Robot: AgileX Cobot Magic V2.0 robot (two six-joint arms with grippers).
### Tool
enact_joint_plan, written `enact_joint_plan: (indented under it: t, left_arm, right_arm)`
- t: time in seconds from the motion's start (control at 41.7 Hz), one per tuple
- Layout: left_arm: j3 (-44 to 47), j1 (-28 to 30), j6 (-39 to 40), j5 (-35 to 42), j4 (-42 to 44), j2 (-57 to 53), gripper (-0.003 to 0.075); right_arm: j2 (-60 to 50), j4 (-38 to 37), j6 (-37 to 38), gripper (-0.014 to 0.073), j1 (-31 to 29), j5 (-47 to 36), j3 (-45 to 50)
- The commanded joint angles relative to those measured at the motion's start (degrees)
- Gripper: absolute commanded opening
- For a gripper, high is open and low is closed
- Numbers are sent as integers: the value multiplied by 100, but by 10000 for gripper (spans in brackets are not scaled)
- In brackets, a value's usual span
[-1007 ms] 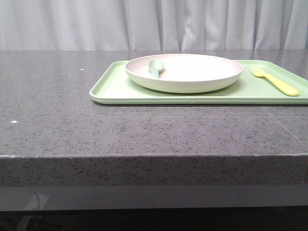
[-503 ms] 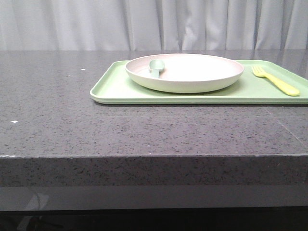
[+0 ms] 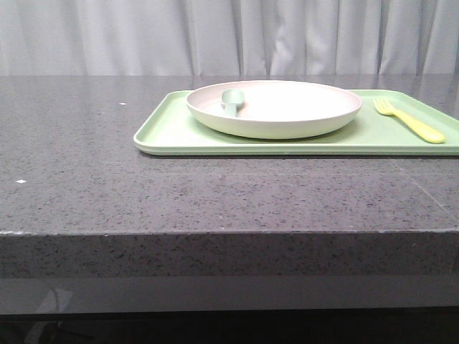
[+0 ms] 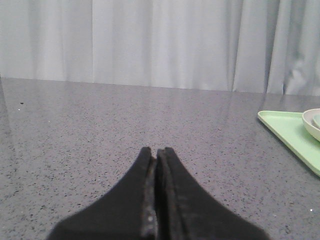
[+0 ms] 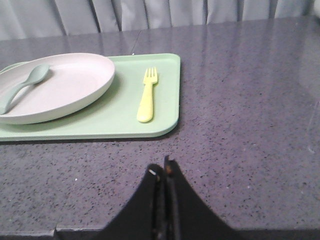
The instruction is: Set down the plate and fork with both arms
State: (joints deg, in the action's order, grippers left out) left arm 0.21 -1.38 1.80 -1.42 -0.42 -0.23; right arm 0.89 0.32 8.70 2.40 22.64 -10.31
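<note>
The plate (image 3: 275,107) sits right of centre on the green tray (image 3: 172,132), the fork (image 3: 409,120) beside it at far right (a spoon (image 3: 232,99) lies in the plate). Left gripper (image 4: 156,153) and right gripper (image 5: 164,172) are clenched, empty, low over the counter (image 3: 107,186). This fits either a finished placement or one yet to come, so neither is settled.

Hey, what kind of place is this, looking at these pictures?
Probably a staged dining or kitchen-counter setup, likely a test bench: a dark speckled stone countertop backed by a plain pale curtain, bearing a green tray with a plate, a spoon and a yellow fork.
</note>
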Motion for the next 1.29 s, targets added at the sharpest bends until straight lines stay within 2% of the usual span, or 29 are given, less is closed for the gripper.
enact_joint_plan:
  t: [0.0, 0.12, 0.264, 0.815, 1.007, 1.271]
  left_arm:
    - [39, -30, 62, 477, -41, -133, -20]
    - [39, -30, 62, 477, -41, -133, -20]
    - [39, -30, 62, 477, -41, -133, -20]
    - [39, -30, 62, 477, -41, -133, -20]
    - [39, -30, 62, 477, -41, -133, -20]
    - [39, -30, 62, 477, -41, -133, -20]
  right_arm:
    - [-166, 6, -108, -113, -75, -926, 194]
    - [-251, 1, -176, -113, -82, -1465, 609]
    - [-251, 1, -176, -113, -94, -2492, 1185]
    - [-258, -32, -176, -118, -249, -2411, 1160]
    - [-258, 1, -207, -118, 17, -2408, 1160]
    - [-258, 37, -420, -118, 13, -2419, 1160]
